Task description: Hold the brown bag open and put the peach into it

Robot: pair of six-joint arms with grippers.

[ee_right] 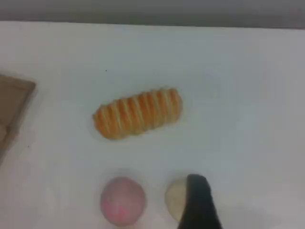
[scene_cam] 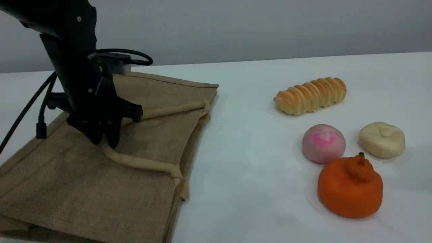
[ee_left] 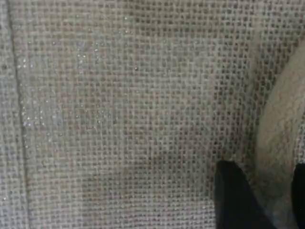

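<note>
Jute bag (scene_cam: 101, 175), limp and flat at the surface's left, lifts best by its rope handle (scene_cam: 135, 161), which the left tool (scene_cam: 105, 141) straddles half-closed; soft peach (scene_cam: 323, 143) waits right.

**Browns on the left, pinks and oranges on the right**

The brown bag (scene_cam: 84, 175) is tan-brown with a coarse open weave — up close its threads show as a fine grid with tiny glints. Its handle (scene_cam: 141, 163) is a lighter, plain beige. The left gripper (scene_cam: 103, 141) is matt black, as is its cable (scene_cam: 20, 114). The table (scene_cam: 253, 168) is white. The peach (scene_cam: 323, 143) is pale pink with a brighter magenta blotch on top. The bread roll (scene_cam: 310, 95) is golden — striped with darker orange ridges. The bun (scene_cam: 382, 139) is cream-white. The orange fruit (scene_cam: 350, 189) is deep orange, stem darker.
</note>
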